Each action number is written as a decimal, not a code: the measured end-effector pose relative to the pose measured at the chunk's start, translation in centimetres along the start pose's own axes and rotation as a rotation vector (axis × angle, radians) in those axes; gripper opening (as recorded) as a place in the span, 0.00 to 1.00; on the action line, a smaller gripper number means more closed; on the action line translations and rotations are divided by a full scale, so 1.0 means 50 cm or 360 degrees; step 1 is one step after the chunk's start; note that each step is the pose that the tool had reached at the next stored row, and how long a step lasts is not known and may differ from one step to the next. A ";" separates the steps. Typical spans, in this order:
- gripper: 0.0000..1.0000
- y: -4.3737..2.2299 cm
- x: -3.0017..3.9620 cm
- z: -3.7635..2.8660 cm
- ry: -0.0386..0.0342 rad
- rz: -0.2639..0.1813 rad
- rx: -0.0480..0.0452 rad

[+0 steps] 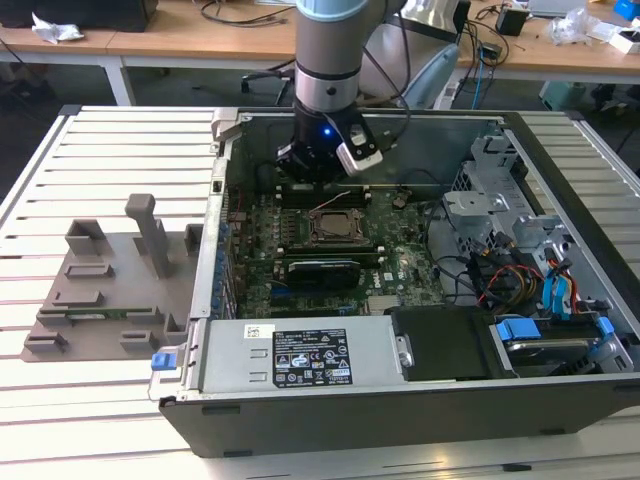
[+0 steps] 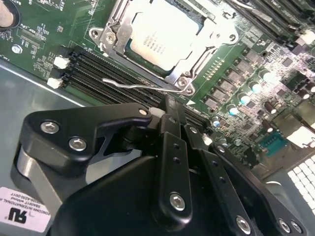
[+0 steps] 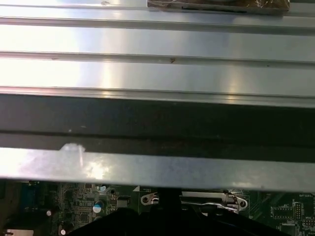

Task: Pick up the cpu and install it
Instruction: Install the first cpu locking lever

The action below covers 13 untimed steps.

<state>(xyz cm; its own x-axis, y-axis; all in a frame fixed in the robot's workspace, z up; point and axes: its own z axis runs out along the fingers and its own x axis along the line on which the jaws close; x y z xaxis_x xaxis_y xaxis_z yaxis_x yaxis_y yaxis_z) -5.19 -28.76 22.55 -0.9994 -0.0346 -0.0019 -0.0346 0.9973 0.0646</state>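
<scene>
Cpu (image 2: 160, 37): silver-topped, seated flat in the socket frame (image 2: 194, 61) on the motherboard (image 1: 330, 250); in the exterior view (image 1: 330, 227) it sits at the board's centre.

Gripper (image 2: 172, 118): black fingers (image 2: 173, 147) drawn together, tips nearly touching, nothing between them. It hangs over the memory slots (image 2: 108, 73) just beside the socket; in the exterior view it stands at 11 o'clock from the cpu, close above the board.

Lever (image 2: 142, 84): thin wire, lying between the socket and the fingertips.

Case (image 1: 420, 400): open, lying on a slatted table (image 1: 100, 150).

Grey fixture (image 1: 110, 280): on the table at 9 o'clock from the case.
</scene>
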 end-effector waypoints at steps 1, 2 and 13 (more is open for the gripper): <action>0.11 0.001 -0.002 0.002 0.0000 -0.0001 0.0000; 0.11 0.002 -0.004 0.004 0.0000 -0.0004 0.0000; 0.11 0.000 -0.031 0.026 0.0004 -0.0015 0.0002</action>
<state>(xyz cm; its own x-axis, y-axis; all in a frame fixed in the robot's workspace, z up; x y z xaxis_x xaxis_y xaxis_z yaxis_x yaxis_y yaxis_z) -3.65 -28.62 21.27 -0.9990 -0.0443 0.0000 -0.0442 0.9970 0.0632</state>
